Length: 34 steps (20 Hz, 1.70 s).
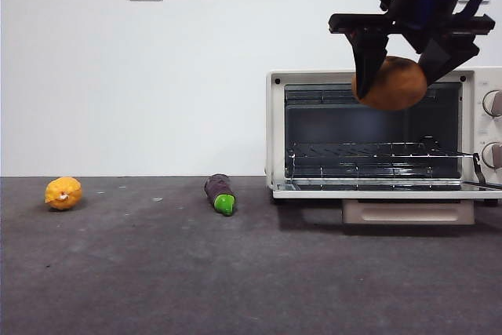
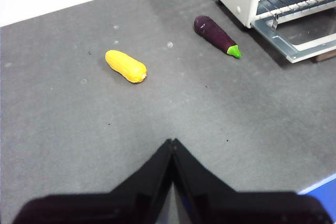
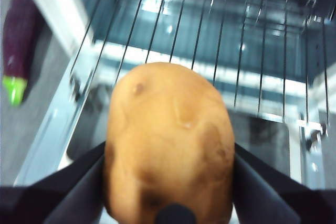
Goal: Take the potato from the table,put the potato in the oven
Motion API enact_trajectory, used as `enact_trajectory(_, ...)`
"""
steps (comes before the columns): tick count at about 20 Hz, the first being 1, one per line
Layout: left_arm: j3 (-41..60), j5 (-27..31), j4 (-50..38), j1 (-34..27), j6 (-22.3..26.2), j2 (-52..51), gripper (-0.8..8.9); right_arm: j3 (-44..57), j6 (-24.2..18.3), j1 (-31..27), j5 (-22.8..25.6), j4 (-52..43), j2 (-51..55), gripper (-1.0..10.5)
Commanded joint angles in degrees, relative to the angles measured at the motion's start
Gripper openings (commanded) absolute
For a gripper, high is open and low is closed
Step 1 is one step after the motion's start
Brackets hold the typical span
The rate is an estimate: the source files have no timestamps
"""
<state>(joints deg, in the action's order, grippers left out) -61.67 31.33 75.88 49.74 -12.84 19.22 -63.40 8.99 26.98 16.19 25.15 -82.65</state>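
The orange-brown potato [image 1: 394,83] hangs in the air in front of the upper part of the open cream oven [image 1: 276,131], held between the black jaws of my right gripper [image 1: 398,64]. In the right wrist view the potato [image 3: 169,140] fills the middle, with my right gripper [image 3: 168,182] shut on both its sides and the oven's wire rack [image 3: 220,40] beyond it. The oven door [image 1: 392,191] lies folded down flat. My left gripper [image 2: 172,142] hovers shut over the dark grey table [image 2: 79,129], away from the oven.
A dark purple eggplant [image 1: 220,193] with a green tip lies on the table just left of the oven. A yellow-orange lumpy fruit [image 1: 63,193] sits at the far left. Two knobs [image 1: 492,127] are on the oven's right side.
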Motion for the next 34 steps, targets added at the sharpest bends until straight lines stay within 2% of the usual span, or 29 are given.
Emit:
enact_trajectory(1, 0.3, 0.2, -0.2, 0.2, -1.0, 0.0, -0.05, 0.7, 0.0, -0.8, -1.0, -3.3, -2.7, 1.6)
enact_trajectory(8, 0.3, 0.2, -0.2, 0.2, -1.1, 0.0, -0.05, 0.7, 1.5, -1.3, -1.1, -15.6, -12.2, 1.6)
enact_trajectory(13, 0.3, 0.2, -0.2, 0.2, -1.0, 0.0, -0.05, 0.7, 2.9, -2.6, -0.7, -22.1, -13.9, 1.6)
enact_trajectory(17, 0.3, 0.3, -0.2, 0.2, -0.9, 0.0, -0.06, 0.7, 3.1, -5.2, 1.0, -23.6, -14.0, 1.6)
enact_trajectory(21, 0.3, 2.8, -0.2, 0.2, -0.9, 0.3, -0.06, 0.6, 3.1, -7.9, 0.1, -25.5, -14.1, 1.6)
enact_trajectory(30, 0.3, 3.2, -0.2, 0.2, -0.5, 2.9, -0.06, -0.7, 3.5, -8.3, -1.2, -28.7, -20.2, 1.7)
enact_trajectory(34, 0.3, 3.2, -0.2, 0.2, -0.5, 4.3, -0.06, -0.9, 5.3, -8.3, -1.2, -28.4, -21.2, 1.7)
